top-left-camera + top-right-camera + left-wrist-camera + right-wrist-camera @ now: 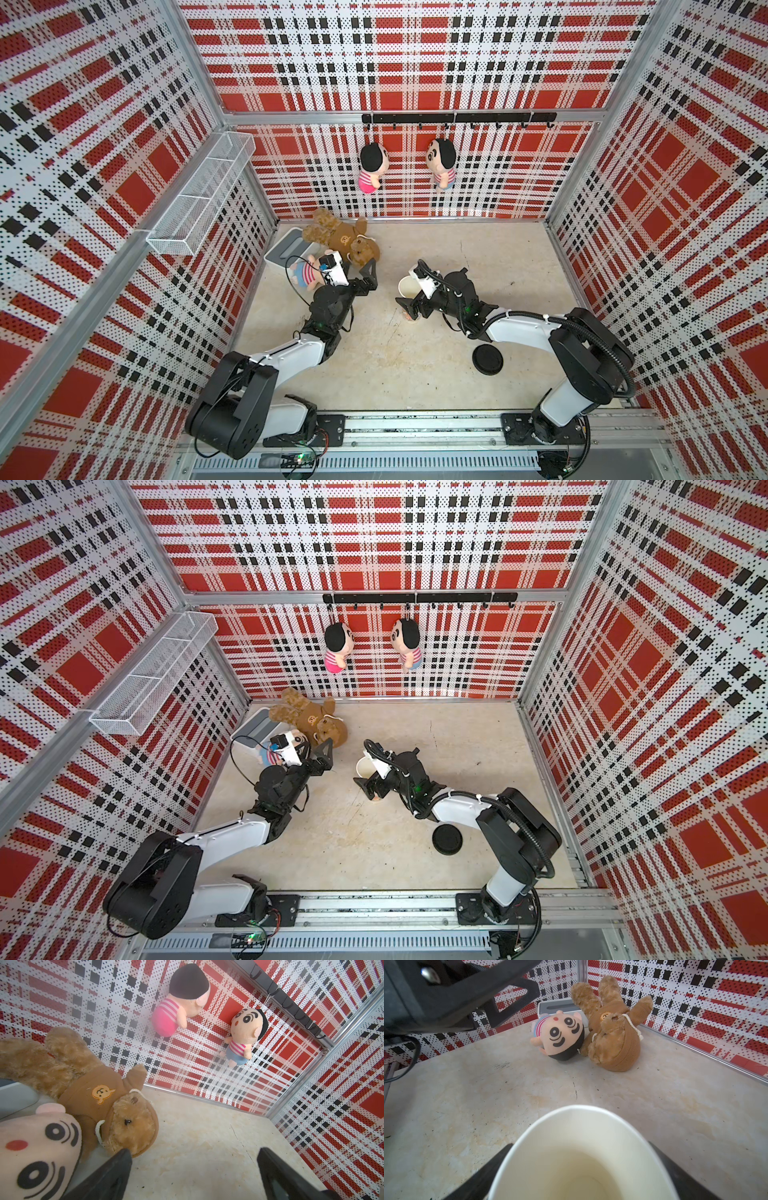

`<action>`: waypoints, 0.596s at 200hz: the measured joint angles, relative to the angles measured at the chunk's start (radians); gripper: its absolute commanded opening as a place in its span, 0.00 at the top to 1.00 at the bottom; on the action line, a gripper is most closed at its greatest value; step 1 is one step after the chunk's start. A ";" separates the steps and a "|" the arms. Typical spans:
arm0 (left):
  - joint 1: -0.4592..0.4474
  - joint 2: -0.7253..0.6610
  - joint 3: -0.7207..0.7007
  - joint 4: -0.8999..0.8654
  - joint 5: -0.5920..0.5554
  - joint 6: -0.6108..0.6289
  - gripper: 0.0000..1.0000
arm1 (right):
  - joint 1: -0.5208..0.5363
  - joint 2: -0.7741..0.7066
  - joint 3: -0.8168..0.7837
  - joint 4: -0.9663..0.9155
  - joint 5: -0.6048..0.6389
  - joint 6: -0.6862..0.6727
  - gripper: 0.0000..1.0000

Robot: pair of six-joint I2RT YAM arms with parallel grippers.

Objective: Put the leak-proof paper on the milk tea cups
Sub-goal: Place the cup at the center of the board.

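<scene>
None of the covering work is judged to be done: the leak-proof paper cannot be found in any view, and the mouth of the milk tea cup is seen bare and empty. Drawing a sheet, carrying it across and laying it over the rim are all reckoned to be left.

At the left, the left end effector is held high over the counter, with its jaws spread wide and nothing between them, and its arm is stretched forward. A brown plush bear lies just beside one fingertip, a striped doll beside the wrist, and a white box with a grey slot beyond both.

At the right, the right end effector is set around the upright cup, which stands between its jaws. Whether the cup's wall is pressed or merely flanked cannot be told. Its arm is folded at the elbow and reaches inward. A black round lid lies well behind that end effector, beside the forearm.
</scene>
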State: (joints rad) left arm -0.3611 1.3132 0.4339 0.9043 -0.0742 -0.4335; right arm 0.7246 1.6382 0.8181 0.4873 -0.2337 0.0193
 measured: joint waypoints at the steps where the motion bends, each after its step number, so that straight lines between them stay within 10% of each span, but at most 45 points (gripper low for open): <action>1: 0.000 0.000 0.000 0.000 0.000 0.000 0.02 | 0.000 0.000 0.001 -0.002 0.000 -0.001 0.00; 119: 0.027 -0.017 0.000 -0.009 0.043 -0.007 0.02 | 0.000 -0.245 0.136 -0.335 0.039 -0.016 0.00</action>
State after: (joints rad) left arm -0.3340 1.2961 0.4339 0.8955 -0.0315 -0.4408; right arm 0.7246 1.3937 0.9539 0.1528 -0.1944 0.0032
